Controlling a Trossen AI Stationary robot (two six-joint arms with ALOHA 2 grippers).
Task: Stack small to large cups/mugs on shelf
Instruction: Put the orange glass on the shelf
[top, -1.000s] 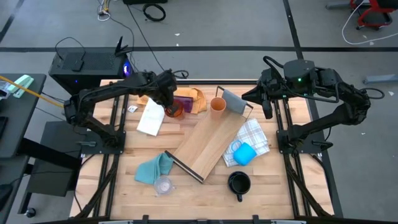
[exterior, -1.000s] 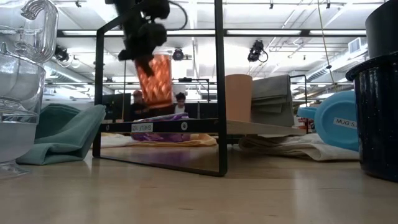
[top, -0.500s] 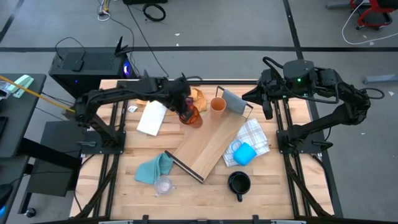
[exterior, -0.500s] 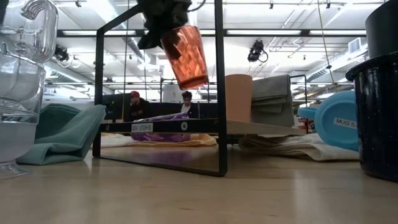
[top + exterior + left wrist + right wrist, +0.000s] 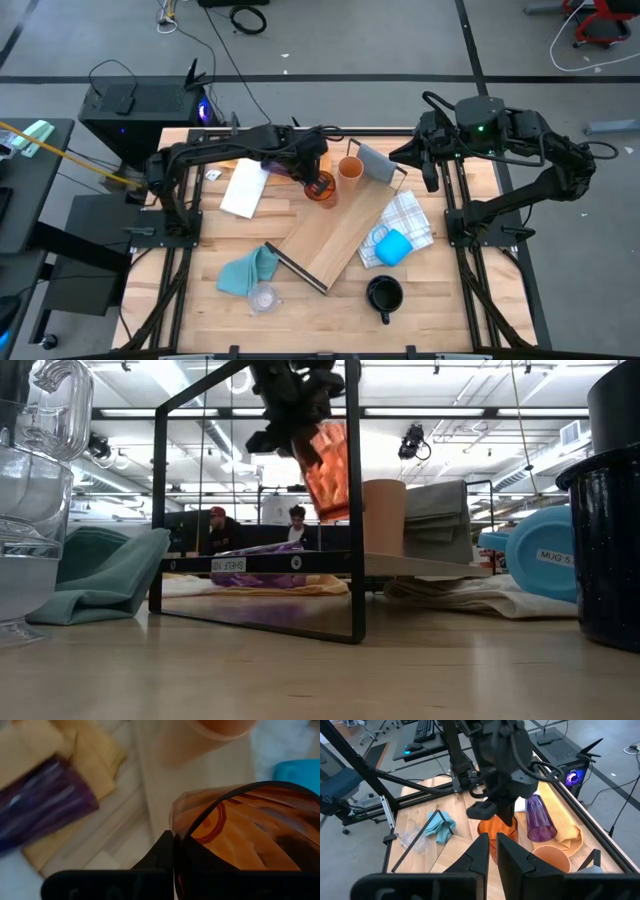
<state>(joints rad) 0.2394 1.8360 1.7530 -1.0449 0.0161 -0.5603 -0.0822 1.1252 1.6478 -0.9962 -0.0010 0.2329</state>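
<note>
Nearest us stand a clear cup (image 5: 30,500) and dark mug (image 5: 610,510). Beyond, we see the left gripper (image 5: 318,180) pinching the amber translucent cup (image 5: 322,188) above the shelf (image 5: 340,228), beside the tan cup (image 5: 350,168). Farther back, the right gripper (image 5: 430,177) waits, jaws slightly open.

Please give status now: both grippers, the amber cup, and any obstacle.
Left gripper shut on amber cup, held above shelf. Right gripper slightly open, empty, waiting. Tan cup stands close beside.
</note>
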